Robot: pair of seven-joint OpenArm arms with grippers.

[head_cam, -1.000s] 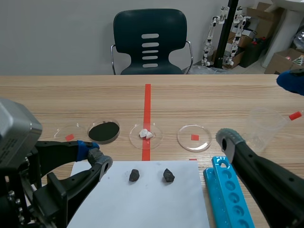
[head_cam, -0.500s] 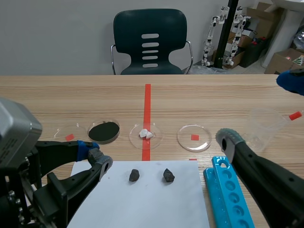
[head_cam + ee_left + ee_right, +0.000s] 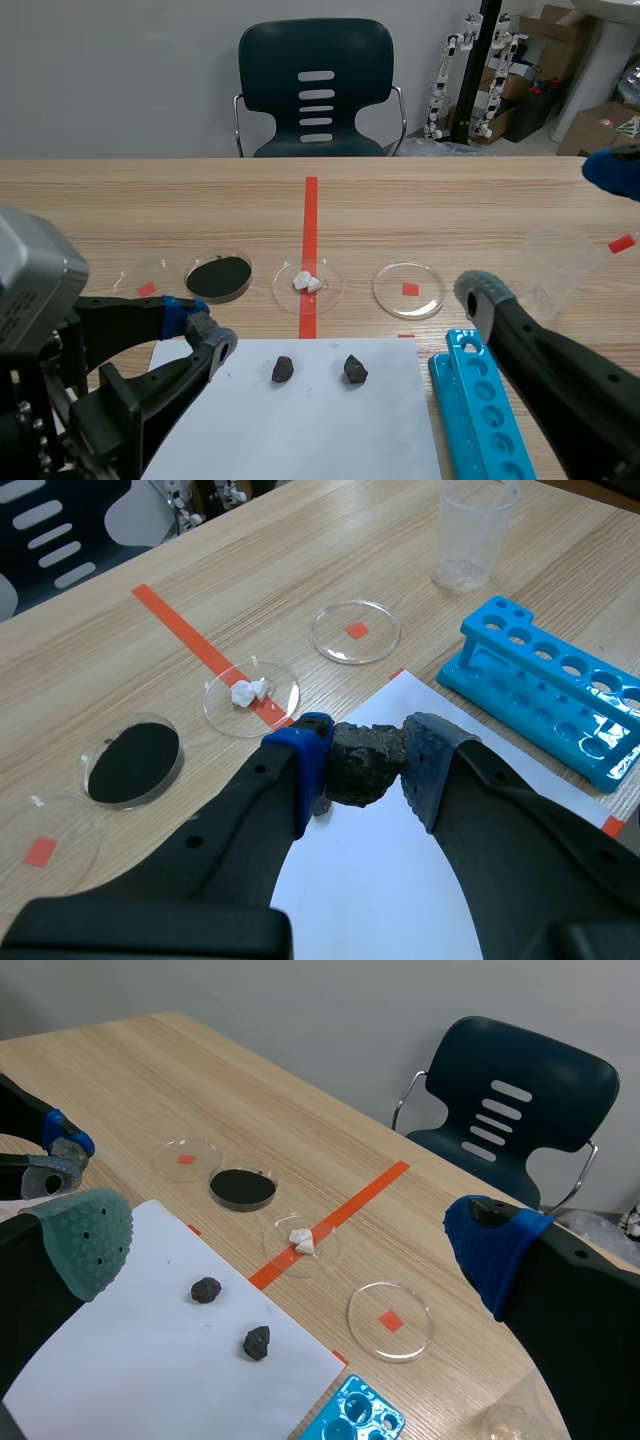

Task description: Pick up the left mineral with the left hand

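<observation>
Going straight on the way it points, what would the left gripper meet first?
Probably the table top; the dark mineral framed between its fingers in the wrist view is already in its grip. Depth is hard to judge.

The left end effector (image 3: 368, 752) has its fingers nearly closed on a dark mineral (image 3: 362, 770), held above the white paper (image 3: 380, 880) between the blue pad (image 3: 312, 742) and the grey-green pad (image 3: 425, 765). Ahead on the counter (image 3: 300, 550) lie a dish of black powder (image 3: 133, 762), a dish with white crumbs (image 3: 251, 693) and an empty dish (image 3: 356, 632). A blue tube rack (image 3: 545, 690) sits beside the paper, with a clear cup (image 3: 470, 535) beyond it.
</observation>
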